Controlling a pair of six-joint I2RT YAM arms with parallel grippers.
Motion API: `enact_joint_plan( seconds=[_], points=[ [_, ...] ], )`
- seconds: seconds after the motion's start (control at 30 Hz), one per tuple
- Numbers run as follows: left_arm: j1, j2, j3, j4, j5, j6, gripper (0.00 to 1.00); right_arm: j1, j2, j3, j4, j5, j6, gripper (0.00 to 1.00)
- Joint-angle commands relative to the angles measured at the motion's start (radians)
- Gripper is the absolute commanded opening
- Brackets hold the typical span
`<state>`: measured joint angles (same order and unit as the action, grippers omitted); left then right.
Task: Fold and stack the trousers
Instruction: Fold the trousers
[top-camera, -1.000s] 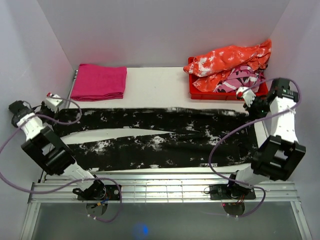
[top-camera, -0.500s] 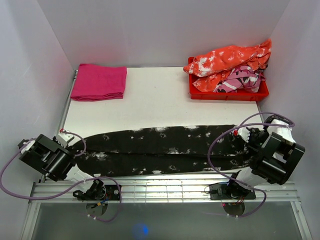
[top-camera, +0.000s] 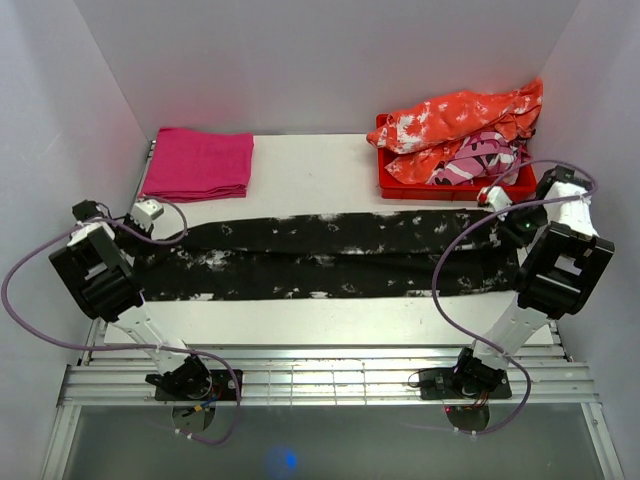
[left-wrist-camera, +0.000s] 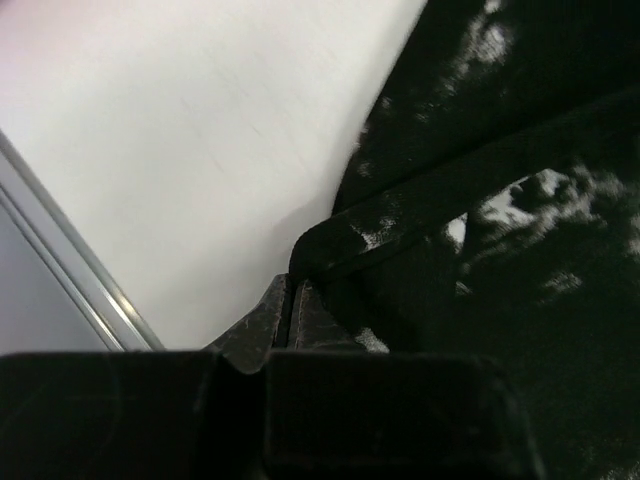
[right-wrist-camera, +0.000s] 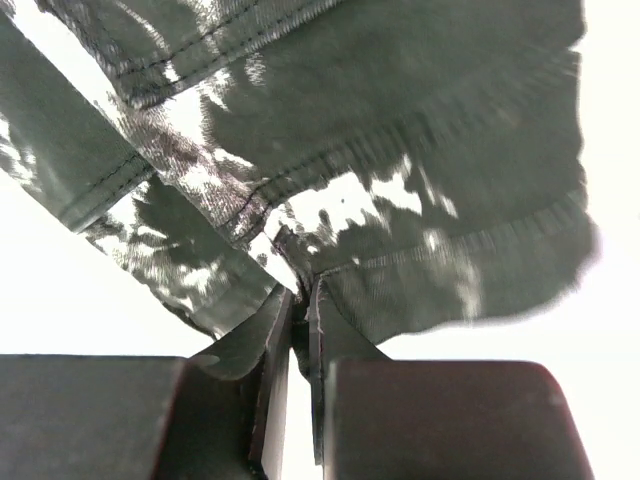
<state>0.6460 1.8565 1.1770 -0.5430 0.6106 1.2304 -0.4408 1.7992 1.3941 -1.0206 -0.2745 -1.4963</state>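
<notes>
Fabric this soft and limp sags wherever it is unheld, so I grip both ends. My left gripper (left-wrist-camera: 291, 300) is pinched shut on a folded edge of the trousers (top-camera: 330, 255) at their left end; my right gripper (right-wrist-camera: 298, 300) is clamped on a stitched edge at the right end. The trousers lie doubled lengthwise, one long band across the table (top-camera: 320, 170). I judge them light, not slippery; stitched edges and corners give the surest hold.
</notes>
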Motion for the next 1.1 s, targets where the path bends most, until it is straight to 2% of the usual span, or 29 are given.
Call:
enact_joint_plan(
  seconds=[0.0,0.2,0.27,0.33,0.4,0.5,0.53,0.7,0.77,0.87,0.93,1.07],
  points=[
    [0.003,0.03,0.186,0.0,0.006,-0.189,0.0,-0.009,0.017,0.213,-0.142,-0.083,0.062,0.08],
    [0.001,0.088,0.487,-0.023,0.08,-0.36,0.0,-0.006,0.063,0.442,-0.199,-0.161,0.106,0.08],
    [0.001,0.096,0.541,-0.023,0.09,-0.394,0.0,-0.007,0.086,0.519,-0.234,-0.172,0.12,0.08],
    [0.006,0.066,0.549,-0.005,0.107,-0.407,0.0,-0.013,0.078,0.522,-0.253,-0.181,0.105,0.08],
    [0.021,0.018,0.503,0.014,0.149,-0.391,0.0,-0.033,0.028,0.481,-0.259,-0.193,0.067,0.08],
    [0.053,-0.103,0.336,0.024,0.189,-0.289,0.0,-0.068,-0.067,0.317,-0.22,-0.177,-0.021,0.08],
    [0.084,-0.158,0.238,0.02,0.221,-0.231,0.0,-0.078,-0.089,0.266,-0.207,-0.164,-0.048,0.08],
    [0.19,-0.264,-0.037,-0.048,0.235,0.026,0.0,-0.131,-0.236,-0.154,-0.018,-0.04,-0.217,0.08],
    [0.239,-0.26,-0.138,-0.077,0.222,0.134,0.0,-0.144,-0.257,-0.245,0.026,-0.017,-0.242,0.08],
    [0.247,-0.227,-0.232,-0.034,0.108,0.201,0.0,-0.133,-0.247,-0.366,0.114,0.006,-0.228,0.08],
    [0.236,-0.183,-0.29,0.047,0.042,0.179,0.0,-0.107,-0.215,-0.402,0.157,0.023,-0.177,0.08],
    [0.221,-0.099,-0.272,0.083,-0.044,0.129,0.0,-0.09,-0.178,-0.385,0.157,0.023,-0.122,0.08]
  ],
)
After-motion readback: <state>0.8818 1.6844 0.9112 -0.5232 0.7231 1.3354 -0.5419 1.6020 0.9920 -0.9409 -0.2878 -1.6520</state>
